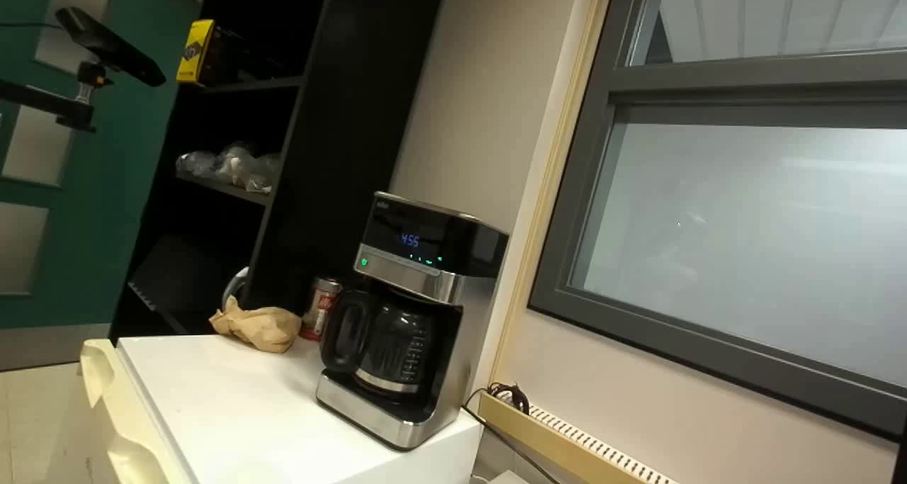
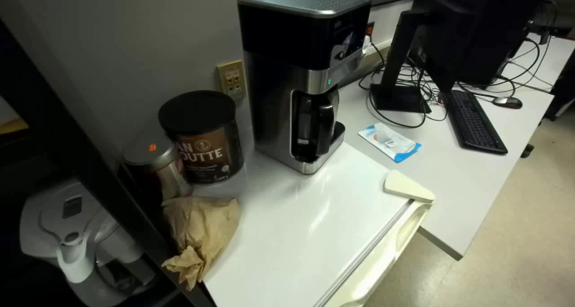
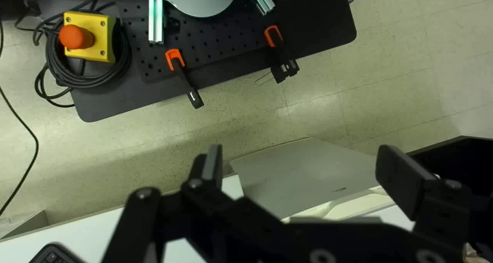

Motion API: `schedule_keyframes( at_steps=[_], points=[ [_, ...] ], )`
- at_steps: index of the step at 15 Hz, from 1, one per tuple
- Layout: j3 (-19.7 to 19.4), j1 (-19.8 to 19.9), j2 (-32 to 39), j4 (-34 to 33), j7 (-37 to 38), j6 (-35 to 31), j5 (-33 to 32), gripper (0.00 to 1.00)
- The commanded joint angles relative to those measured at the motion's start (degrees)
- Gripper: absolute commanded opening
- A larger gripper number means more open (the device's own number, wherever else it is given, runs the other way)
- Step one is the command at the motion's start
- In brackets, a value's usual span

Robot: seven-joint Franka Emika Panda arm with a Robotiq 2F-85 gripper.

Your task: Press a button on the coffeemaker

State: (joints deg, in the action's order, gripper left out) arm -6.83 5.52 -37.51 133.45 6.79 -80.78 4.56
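The coffeemaker is a boxy black-and-silver machine. It stands upright on a white cabinet top in both exterior views, and the same machine shows more of its side there. Its panel display reads 4:55 in blue, with small green lights below. A green-lit button sits at the left of the silver strip; it also shows lit. The dark-handled carafe is inside. My gripper is open and empty in the wrist view. The coffeemaker is out of that view. The gripper shows in neither exterior view.
A paper bag, a black coffee tub and a metal can stand beside the coffeemaker. A monitor and keyboard are on the neighbouring desk. A dark shelf rises behind. The wrist view shows the robot's base plate.
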Motion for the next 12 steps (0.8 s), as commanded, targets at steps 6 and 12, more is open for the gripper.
schedule_keyframes(
  at_steps=[6, 12],
  points=[
    [0.74, 1.03, 0.13, -0.13, -0.5, 0.14, 0.33, 1.0],
    [1.12, 0.6, 6.38, -2.67, -1.14, -1.87, -0.24, 1.0]
  ],
)
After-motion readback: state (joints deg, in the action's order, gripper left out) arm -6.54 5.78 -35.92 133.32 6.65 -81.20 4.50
